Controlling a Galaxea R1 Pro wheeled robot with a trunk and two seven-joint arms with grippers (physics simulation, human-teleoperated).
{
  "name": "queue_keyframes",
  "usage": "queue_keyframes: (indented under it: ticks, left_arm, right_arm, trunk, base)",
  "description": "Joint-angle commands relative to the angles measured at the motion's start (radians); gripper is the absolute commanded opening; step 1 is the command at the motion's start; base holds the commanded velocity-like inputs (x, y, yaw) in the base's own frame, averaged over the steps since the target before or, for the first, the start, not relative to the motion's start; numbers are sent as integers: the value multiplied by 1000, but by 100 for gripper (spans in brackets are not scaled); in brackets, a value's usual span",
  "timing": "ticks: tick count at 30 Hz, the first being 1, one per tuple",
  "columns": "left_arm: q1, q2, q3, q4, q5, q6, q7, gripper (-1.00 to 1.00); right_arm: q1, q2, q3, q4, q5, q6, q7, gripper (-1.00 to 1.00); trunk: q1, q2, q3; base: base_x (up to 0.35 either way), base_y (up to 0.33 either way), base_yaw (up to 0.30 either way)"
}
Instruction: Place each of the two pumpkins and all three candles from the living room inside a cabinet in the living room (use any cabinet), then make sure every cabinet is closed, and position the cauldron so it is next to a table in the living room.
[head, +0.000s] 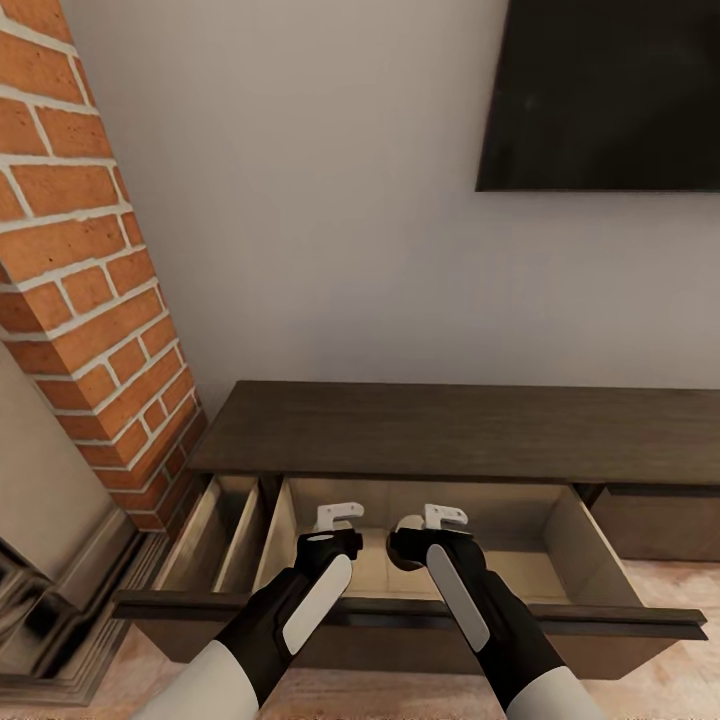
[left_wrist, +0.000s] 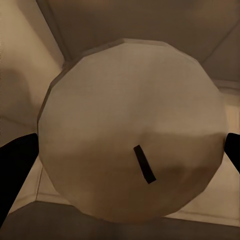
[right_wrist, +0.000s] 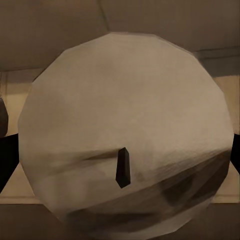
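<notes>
Over the open cabinet drawer, a candle is held clenched in the left claw and another candle in the right claw; both judged light, stiff, smooth, best gripped across the round sides.
</notes>
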Motion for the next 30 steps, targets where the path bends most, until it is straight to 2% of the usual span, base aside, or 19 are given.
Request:
queue_keyframes:
  ticks: [1, 12, 30]
  left_arm:
    - [-1, 0, -2, -1, 4, 3, 7, -100]
    - [-1, 0, -2, -1, 4, 6, 9, -100]
    - [-1, 0, -2, -1, 4, 3, 7, -100]
  right_arm:
    - [-1, -1, 2, -1, -10, 1, -10, -100]
    - [-1, 0, 2, -1, -10, 1, -10, -100]
    - [-1, 1, 2, 2, -10, 1, -10, -100]
  trunk:
    - [4, -8, -4]
    - [9, -15, -27]
    - [9, -15, -27]
  base:
    - [0, 0, 0]
    - [0, 0, 0]
    - [0, 0, 0]
